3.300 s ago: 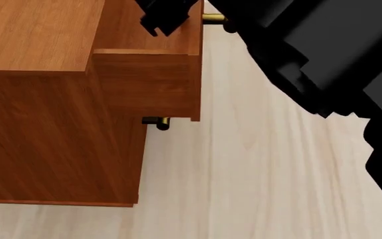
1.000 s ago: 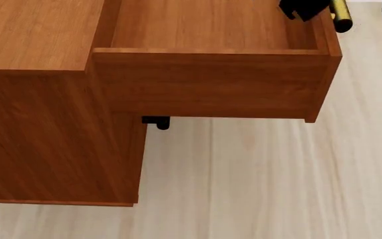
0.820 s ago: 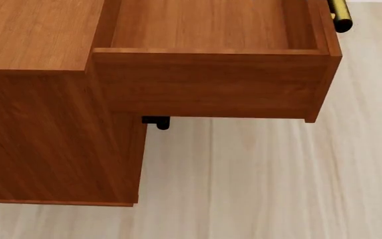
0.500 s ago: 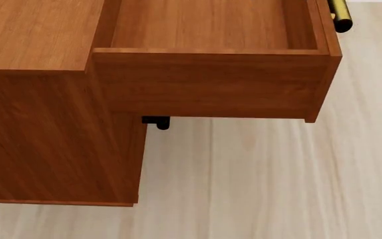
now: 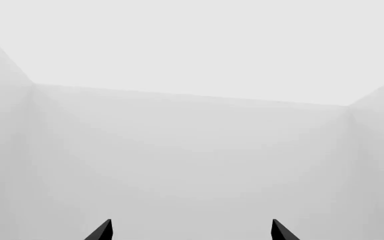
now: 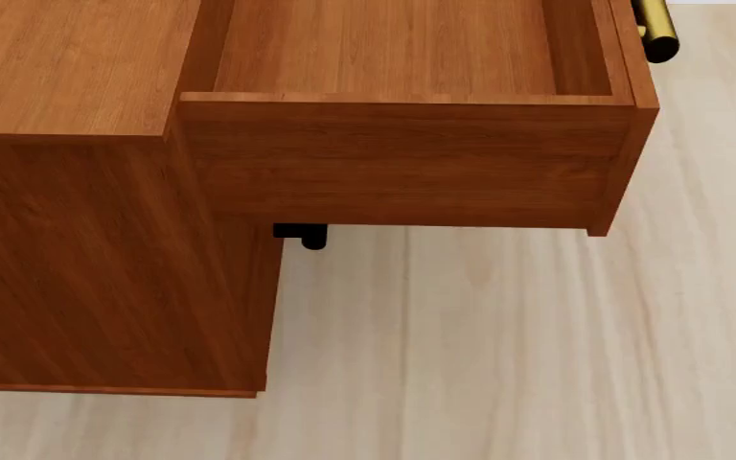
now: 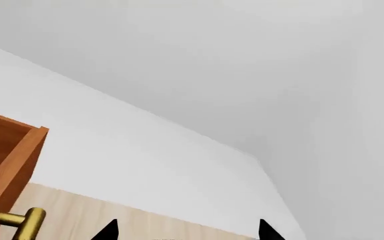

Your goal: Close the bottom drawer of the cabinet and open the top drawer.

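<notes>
In the head view the reddish-brown cabinet (image 6: pixel 74 240) fills the left. Its top drawer (image 6: pixel 406 163) stands pulled far out, empty inside, with its brass bar handle (image 6: pixel 655 29) at the far right end. The bottom drawer is hidden beneath it. Only a dark handle end (image 6: pixel 302 235) pokes out below, and I cannot tell which lower drawer it belongs to. Neither gripper shows in the head view. My right gripper (image 7: pixel 186 232) is open and empty, apart from the drawer's corner (image 7: pixel 8 160) and handle (image 7: pixel 22 221). My left gripper (image 5: pixel 190 232) is open, facing bare white walls.
Pale wood-plank floor (image 6: pixel 535 364) spreads to the right of and in front of the cabinet. White walls and a room corner (image 7: pixel 262 160) lie beyond the open drawer in the right wrist view.
The top drawer slid far out with my right gripper on its handle. The gripper then let go and left the head view. The drawer has stayed still since.
</notes>
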{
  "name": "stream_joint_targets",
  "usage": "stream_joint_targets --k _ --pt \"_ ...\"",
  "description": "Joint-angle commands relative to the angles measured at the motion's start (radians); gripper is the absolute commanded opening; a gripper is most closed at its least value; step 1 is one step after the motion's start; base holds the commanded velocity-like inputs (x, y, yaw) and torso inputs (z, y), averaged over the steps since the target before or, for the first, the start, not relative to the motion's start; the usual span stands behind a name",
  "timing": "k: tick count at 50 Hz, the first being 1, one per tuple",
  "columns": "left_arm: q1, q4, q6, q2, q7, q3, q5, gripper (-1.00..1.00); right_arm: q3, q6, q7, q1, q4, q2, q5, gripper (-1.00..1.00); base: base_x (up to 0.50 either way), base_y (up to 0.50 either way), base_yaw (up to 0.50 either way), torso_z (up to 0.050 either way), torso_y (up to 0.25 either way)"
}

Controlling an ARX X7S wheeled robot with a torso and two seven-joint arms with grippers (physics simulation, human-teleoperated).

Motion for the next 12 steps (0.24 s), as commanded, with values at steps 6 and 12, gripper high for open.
stream_joint_targets --k 6,12 --pt "0.02 -0.002 0.016 0.003 0.008 0.012 0.018 1.0 0.227 -0.007 0.256 -0.143 -0.173 0.209 0.288 1.0 0.0 0.0 0.0 0.0 0.0" --pt "0.022 -0.003 0.019 0.001 0.009 0.012 0.016 1.0 0.283 -0.04 0.331 -0.187 -0.228 0.29 0.379 1.0 0.0 0.0 0.0 0.0 0.0"
